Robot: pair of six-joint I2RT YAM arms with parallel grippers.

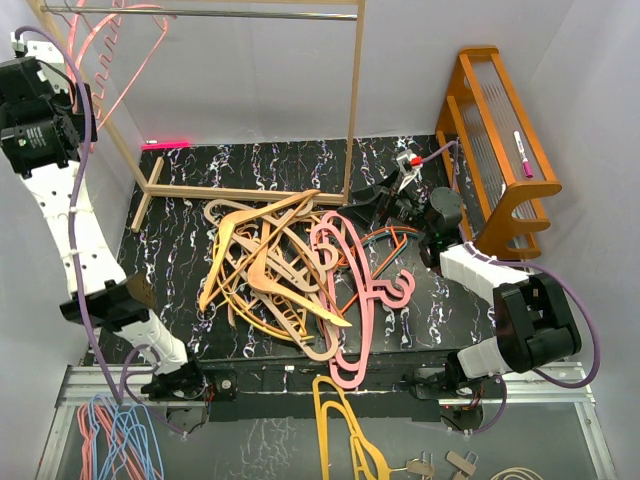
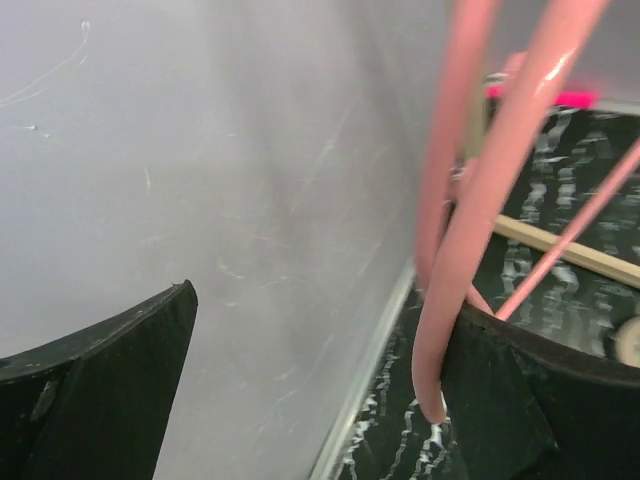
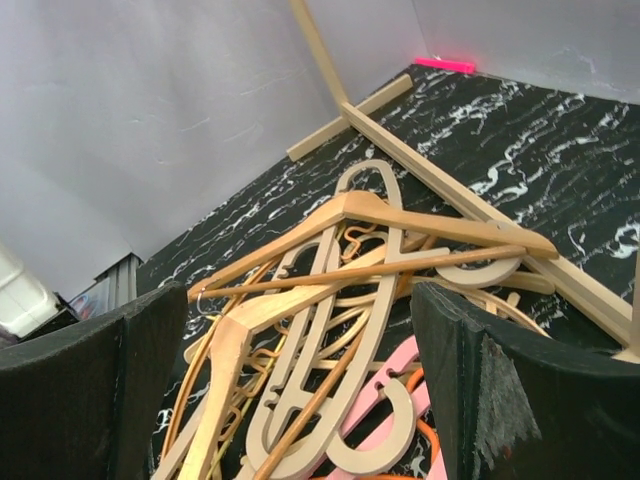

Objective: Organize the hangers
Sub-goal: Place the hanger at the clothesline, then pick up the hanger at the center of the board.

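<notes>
1. Hangers [image 1: 275,270] of tan wood, orange and pink lie tangled in a heap on the black marbled mat [image 1: 200,180].
2. Left tool [image 2: 325,305] sits high beside the rack's rail [image 1: 250,14], fingers spread; a pink hanger [image 2: 470,200] hangs against, it seems, one finger.
3. Right tool [image 3: 300,295] hovers low over the heap's right side, its fingers spread wide apart.
</notes>
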